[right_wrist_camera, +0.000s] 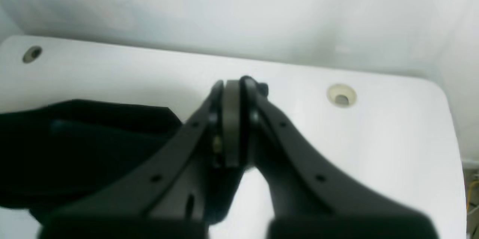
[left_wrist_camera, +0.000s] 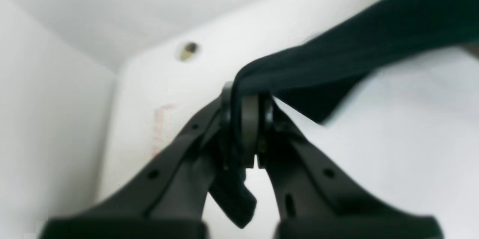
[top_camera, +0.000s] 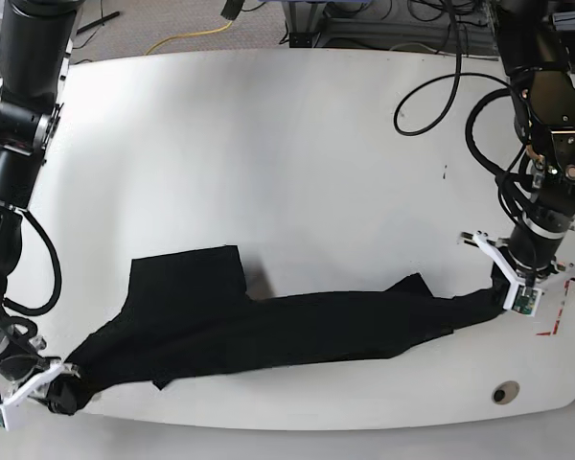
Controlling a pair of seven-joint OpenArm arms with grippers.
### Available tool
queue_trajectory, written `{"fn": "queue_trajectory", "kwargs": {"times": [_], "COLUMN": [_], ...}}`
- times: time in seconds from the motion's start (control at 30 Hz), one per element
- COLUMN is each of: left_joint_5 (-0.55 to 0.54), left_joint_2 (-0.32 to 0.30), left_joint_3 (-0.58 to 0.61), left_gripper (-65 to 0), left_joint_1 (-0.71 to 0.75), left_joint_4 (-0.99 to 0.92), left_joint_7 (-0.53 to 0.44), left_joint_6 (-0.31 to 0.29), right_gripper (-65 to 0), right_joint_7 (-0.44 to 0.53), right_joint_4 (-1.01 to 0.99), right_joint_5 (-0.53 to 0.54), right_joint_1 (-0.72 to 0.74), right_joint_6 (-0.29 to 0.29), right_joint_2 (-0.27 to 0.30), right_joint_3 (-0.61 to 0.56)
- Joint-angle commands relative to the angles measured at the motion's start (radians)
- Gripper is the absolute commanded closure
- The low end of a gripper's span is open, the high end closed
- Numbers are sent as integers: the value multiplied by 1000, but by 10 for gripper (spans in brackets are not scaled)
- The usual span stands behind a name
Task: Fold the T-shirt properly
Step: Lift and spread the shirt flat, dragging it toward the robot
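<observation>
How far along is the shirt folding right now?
Early. Done: both ends are gripped; the left gripper is shut on the T-shirt, and the right gripper pinches its other end. In hand: the cloth is stretched between them across the table, bunched and wrinkled. Left: spreading it flat and every fold; no neat fold shows yet.

A white table (top_camera: pixel 297 144) with a grommet hole (top_camera: pixel 504 392); cables (top_camera: pixel 187 36) lie on the floor behind.

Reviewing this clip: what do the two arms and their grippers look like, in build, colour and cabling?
Both arms are black, built of cylindrical segments with loose black cables looping alongside. The left gripper and right gripper have matte black, tapering fingers with small holes and grey pads. In the base view, white brackets sit at each wrist.
</observation>
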Motion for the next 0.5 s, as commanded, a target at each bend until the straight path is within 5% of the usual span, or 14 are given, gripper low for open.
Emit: {"fn": "queue_trajectory", "kwargs": {"times": [0.0, 0.47], "left_joint_5": [5, 5], "left_joint_2": [-14, -14], "left_joint_3": [-9, -7], "left_gripper": [0, 0], "left_joint_1": [20, 235], "left_joint_4": [19, 19], "left_joint_7": [-26, -30], "left_joint_6": [1, -2], "right_gripper": [0, 0], "right_joint_7": [29, -3], "right_joint_4": [56, 245], "right_joint_5": [18, 19], "right_joint_1": [-33, -415], "right_joint_6": [0, 0], "right_joint_2": [17, -46], "right_joint_3": [39, 238]}}
